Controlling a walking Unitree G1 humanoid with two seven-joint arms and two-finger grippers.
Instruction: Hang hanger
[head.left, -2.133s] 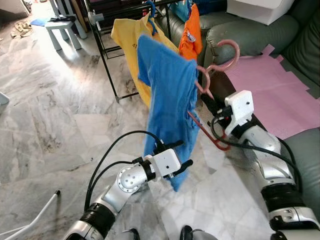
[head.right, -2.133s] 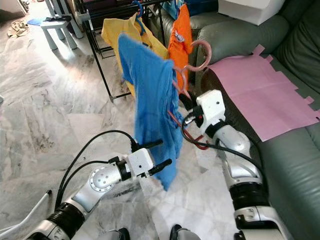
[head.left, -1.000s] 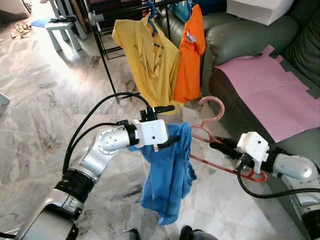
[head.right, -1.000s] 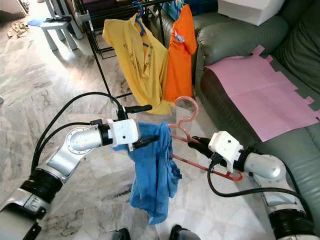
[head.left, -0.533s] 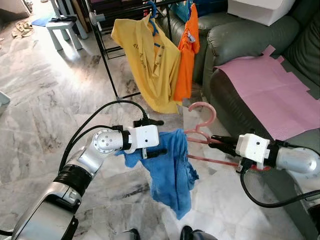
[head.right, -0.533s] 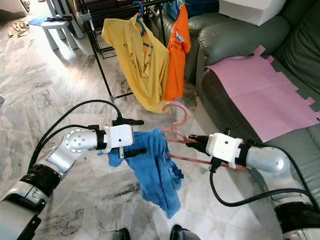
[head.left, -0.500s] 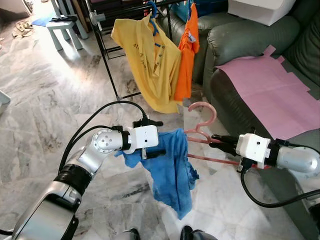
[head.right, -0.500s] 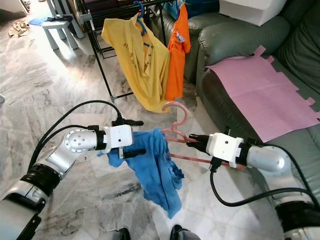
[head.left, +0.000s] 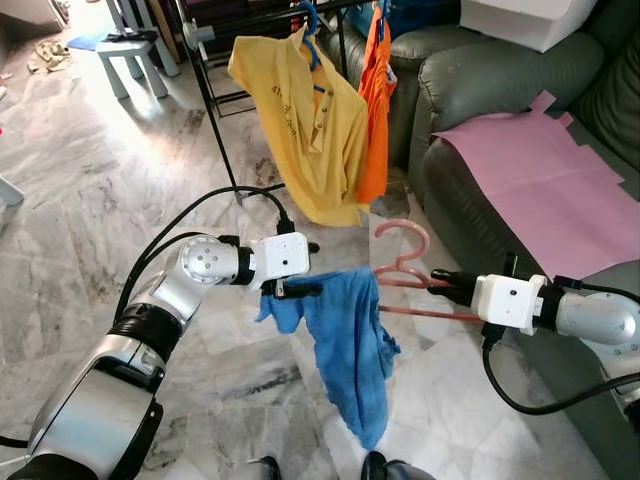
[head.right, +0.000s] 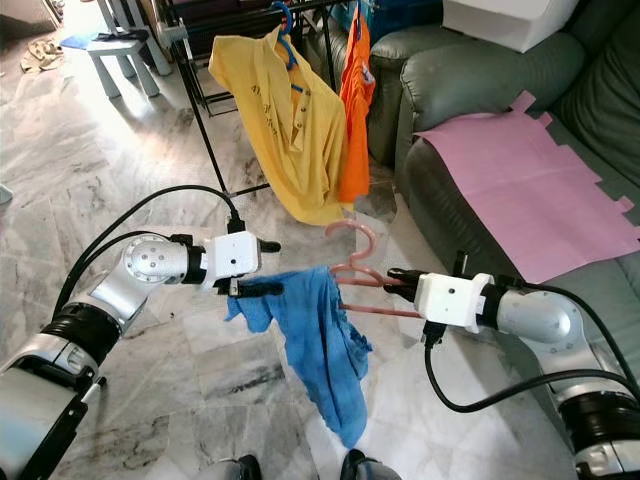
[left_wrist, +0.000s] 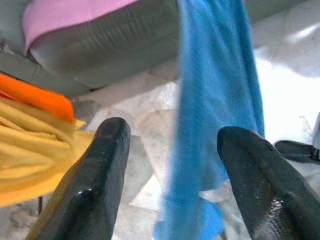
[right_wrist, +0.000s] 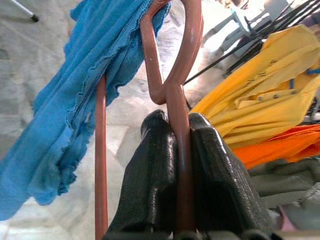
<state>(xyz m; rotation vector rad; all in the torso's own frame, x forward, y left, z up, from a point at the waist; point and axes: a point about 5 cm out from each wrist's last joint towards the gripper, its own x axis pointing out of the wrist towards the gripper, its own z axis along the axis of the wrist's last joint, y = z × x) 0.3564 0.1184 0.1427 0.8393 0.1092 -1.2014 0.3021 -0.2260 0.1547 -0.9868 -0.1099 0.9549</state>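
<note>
The pink hanger (head.right: 362, 268) hangs low in front of the rack (head.right: 205, 130), below the yellow shirt (head.right: 285, 130), with a blue shirt (head.right: 320, 350) draped over its left end. The right pincer (right_wrist: 175, 150) is clamped on the hanger's right arm. The left pincer (left_wrist: 170, 165) stands wide at the blue shirt's upper edge.

Hanger (head.right: 352, 270): showing salmon pink. Cloth (head.right: 318, 345) on it: blue. Far shirt (head.right: 283, 110): yellow; shirt (head.right: 355, 110) to its right: orange. Sofa (head.right: 470, 70): grey-green w/ pink sheet (head.right: 520, 175). Floor (head.right: 90, 190): grey-white marble veining. Rack (head.right: 195, 95): black.
</note>
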